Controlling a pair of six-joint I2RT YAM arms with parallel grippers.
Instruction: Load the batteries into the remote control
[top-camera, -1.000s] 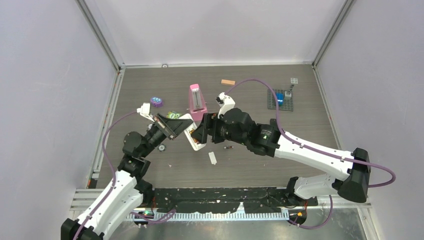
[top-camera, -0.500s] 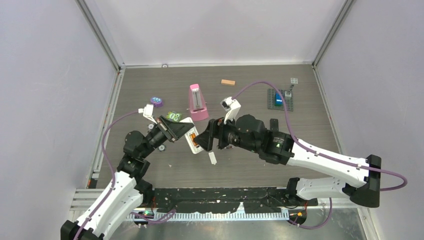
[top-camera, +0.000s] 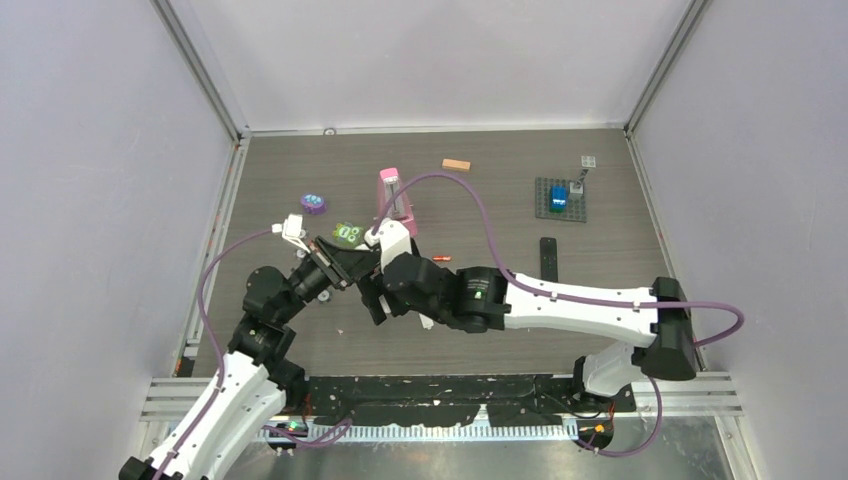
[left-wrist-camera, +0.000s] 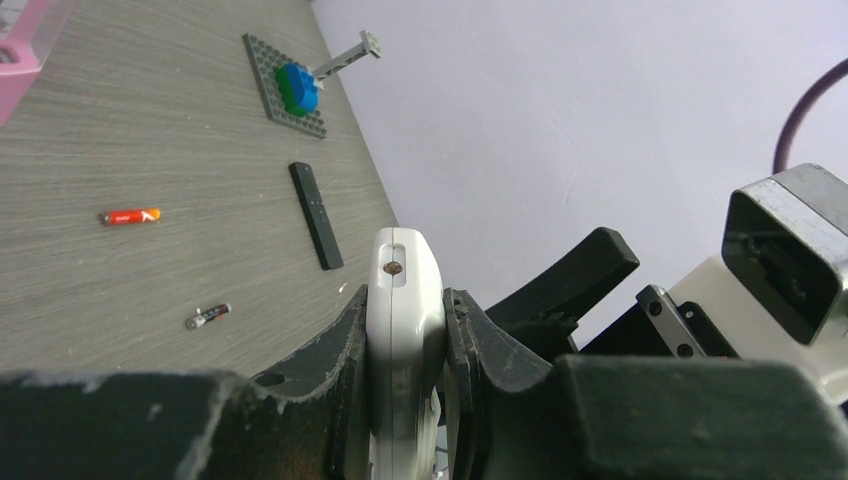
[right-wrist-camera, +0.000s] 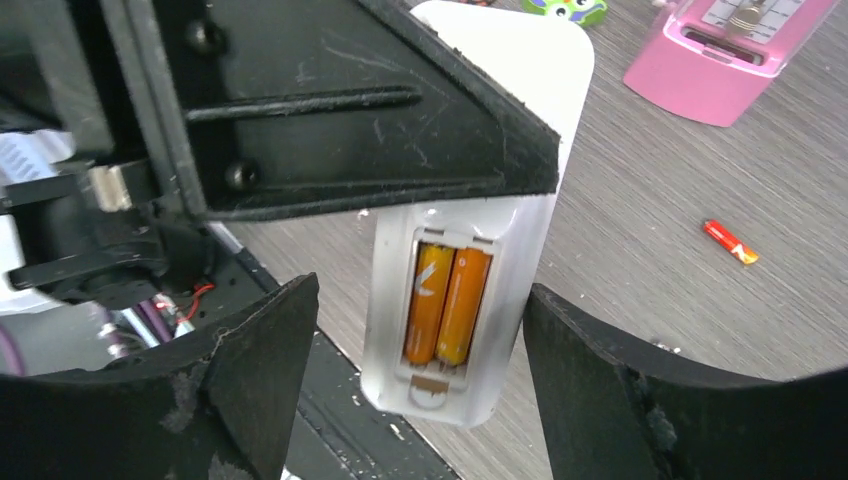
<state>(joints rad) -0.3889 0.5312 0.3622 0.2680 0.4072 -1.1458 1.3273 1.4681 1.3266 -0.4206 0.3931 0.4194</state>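
My left gripper (left-wrist-camera: 407, 310) is shut on the white remote control (left-wrist-camera: 400, 270) and holds it edge-up above the table. Its back compartment is uncovered, with two orange batteries (right-wrist-camera: 445, 305) lying side by side in it. My right gripper (right-wrist-camera: 418, 295) is open. Its fingers (right-wrist-camera: 260, 370) stand on either side of the remote's lower end without touching it. A red battery (top-camera: 440, 259) lies on the table beyond, and a dark battery (left-wrist-camera: 208, 317) lies nearer. From above, the left gripper (top-camera: 345, 265) and right gripper (top-camera: 372, 298) meet and hide the remote.
A pink metronome (top-camera: 394, 203) stands just behind the grippers, with a green toy (top-camera: 347, 233) and a purple disc (top-camera: 313, 203) to its left. A slim black remote (top-camera: 548, 258), a grey brick plate (top-camera: 560, 198) and a wooden block (top-camera: 456, 165) lie to the right and back.
My right arm has swung left and nearer, bringing its open gripper around the remote's lower end. The left gripper, still holding the remote, has barely moved.
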